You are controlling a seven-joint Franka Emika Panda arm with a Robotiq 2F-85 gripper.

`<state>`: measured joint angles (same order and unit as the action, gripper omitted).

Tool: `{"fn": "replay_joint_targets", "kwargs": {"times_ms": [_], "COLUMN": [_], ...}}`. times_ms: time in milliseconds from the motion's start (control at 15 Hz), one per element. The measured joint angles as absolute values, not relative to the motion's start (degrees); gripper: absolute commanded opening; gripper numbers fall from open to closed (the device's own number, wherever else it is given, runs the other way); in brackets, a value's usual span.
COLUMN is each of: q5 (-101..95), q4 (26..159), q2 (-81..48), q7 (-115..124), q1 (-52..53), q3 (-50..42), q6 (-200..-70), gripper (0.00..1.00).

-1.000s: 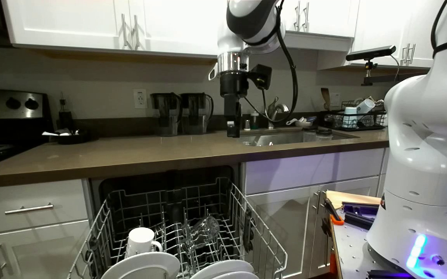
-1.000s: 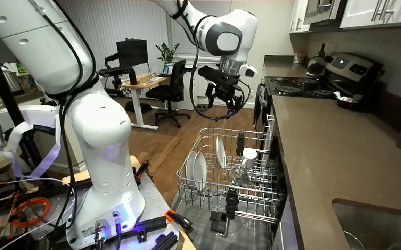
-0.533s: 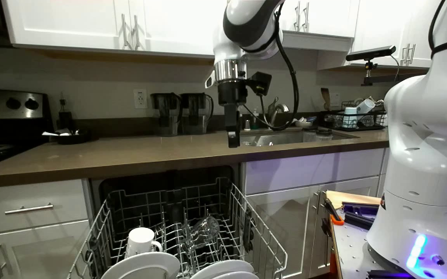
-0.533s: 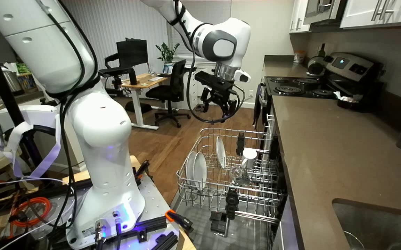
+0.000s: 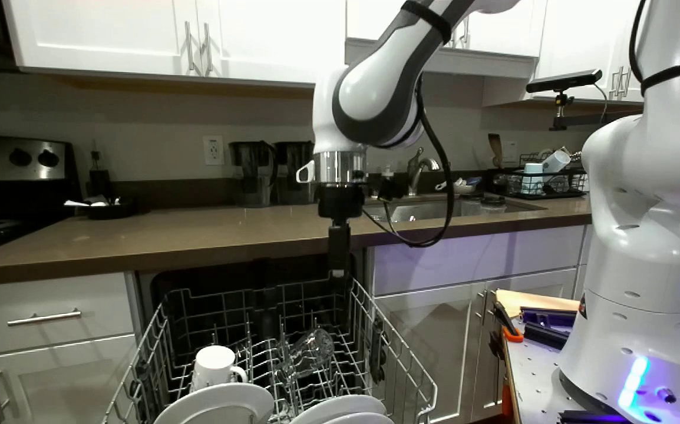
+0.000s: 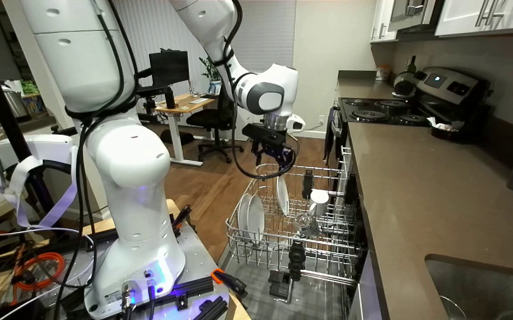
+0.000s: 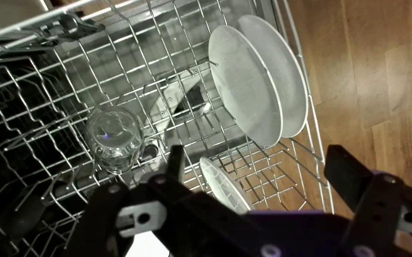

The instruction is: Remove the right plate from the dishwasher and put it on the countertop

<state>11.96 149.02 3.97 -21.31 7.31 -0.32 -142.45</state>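
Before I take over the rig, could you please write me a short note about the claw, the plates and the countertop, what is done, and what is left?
Claw: open, holding nothing, above the dishwasher rack.
In the rack: two white plates close together; a third white plate apart, nearer the white mug. I cannot tell which one "right" means.
Countertop: no plate shows on it.
Done: rack is out, claw is over it. No plate gripped yet.
Left: confirm the plate, grip it, lift it out, set it on the countertop.
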Motion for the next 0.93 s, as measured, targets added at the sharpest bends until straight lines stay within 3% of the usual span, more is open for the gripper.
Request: {"fn": "replay_joint_targets", "kwargs": {"times_ms": [467, 933], "q5": [17.3, 10.6], "q4": [147.9, 148.0], "q2": [-10.2, -10.9], "q7": [-27.5, -25.1], "q1": [6.7, 6.2], "q3": [5.2, 6.3], "q6": [-151.2, -154.3], "gripper": [1.00, 1.00]}}
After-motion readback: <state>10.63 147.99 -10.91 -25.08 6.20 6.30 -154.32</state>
